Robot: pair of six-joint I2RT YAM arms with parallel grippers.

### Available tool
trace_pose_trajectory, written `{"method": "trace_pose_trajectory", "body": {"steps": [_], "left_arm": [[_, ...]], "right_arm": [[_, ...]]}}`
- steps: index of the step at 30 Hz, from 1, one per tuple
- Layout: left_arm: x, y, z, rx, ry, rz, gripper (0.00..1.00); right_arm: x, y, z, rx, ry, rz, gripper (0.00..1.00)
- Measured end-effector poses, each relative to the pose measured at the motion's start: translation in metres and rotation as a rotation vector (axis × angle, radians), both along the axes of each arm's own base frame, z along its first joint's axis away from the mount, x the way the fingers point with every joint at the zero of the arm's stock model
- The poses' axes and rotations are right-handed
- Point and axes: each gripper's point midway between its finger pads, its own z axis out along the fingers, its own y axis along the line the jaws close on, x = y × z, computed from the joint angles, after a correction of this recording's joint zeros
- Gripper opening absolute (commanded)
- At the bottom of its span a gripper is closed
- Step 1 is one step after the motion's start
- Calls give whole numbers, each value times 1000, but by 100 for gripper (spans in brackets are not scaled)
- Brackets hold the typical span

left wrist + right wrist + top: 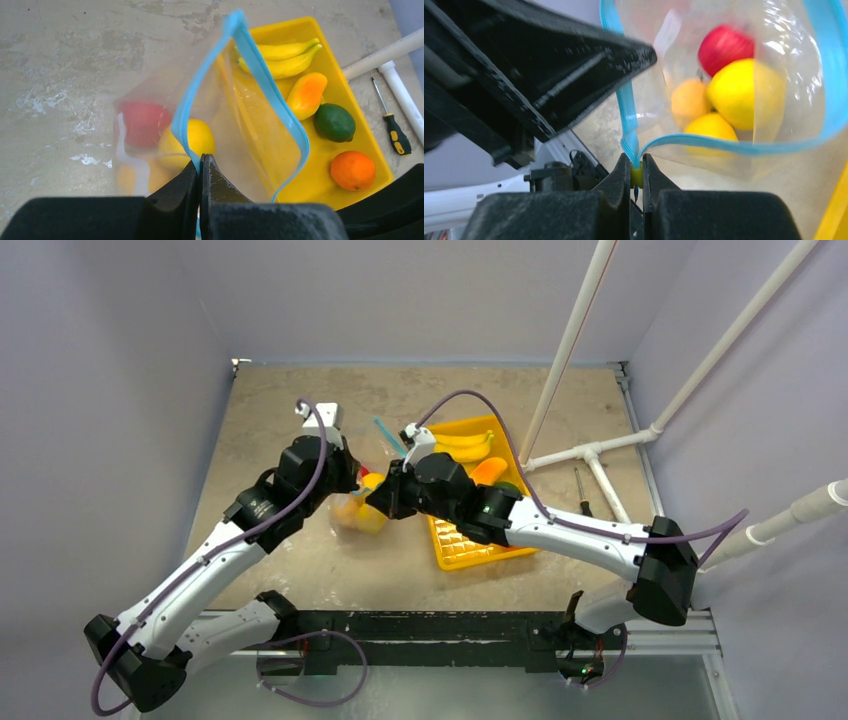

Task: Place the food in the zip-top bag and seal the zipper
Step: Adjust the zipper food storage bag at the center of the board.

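The zip-top bag (165,100) hangs between both grippers over the table, its mouth gaping. Its teal zipper (260,65) forms an open loop. My left gripper (201,159) is shut on one end of the strip. My right gripper (636,159) is shut on the other end, where a small yellow slider sits between its fingers. Inside the bag lie a red apple (724,45), a lemon (744,92) and two more yellow-orange fruits. More food rests in the yellow tray (290,24): bananas (285,57), a mango (307,95), a lime (334,122) and an orange (352,170).
The yellow tray (470,550) sits just right of the bag, under the right arm. A screwdriver (395,132) and white pipes (385,52) lie beyond the tray's right side. The pipes (590,455) rise at the back right.
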Motion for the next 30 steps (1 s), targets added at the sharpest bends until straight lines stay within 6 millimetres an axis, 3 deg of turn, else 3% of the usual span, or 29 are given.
{"method": "trace_pose_trajectory", "body": {"steps": [5, 11, 19, 27, 30], "left_arm": [[4, -7, -10, 64, 11, -68, 0], [5, -14, -14, 97, 5, -133, 0], [8, -16, -19, 113, -14, -158, 0], [11, -16, -27, 124, -30, -159, 0], [9, -13, -30, 134, -30, -156, 0]], "right_arm": [[-11, 0, -31, 6, 87, 15, 0], [-13, 5, -37, 32, 122, 17, 2], [-11, 3, -43, 20, 148, -13, 38], [0, -18, -50, -71, 144, -122, 57], [7, -28, -45, -99, 130, -175, 59]]}}
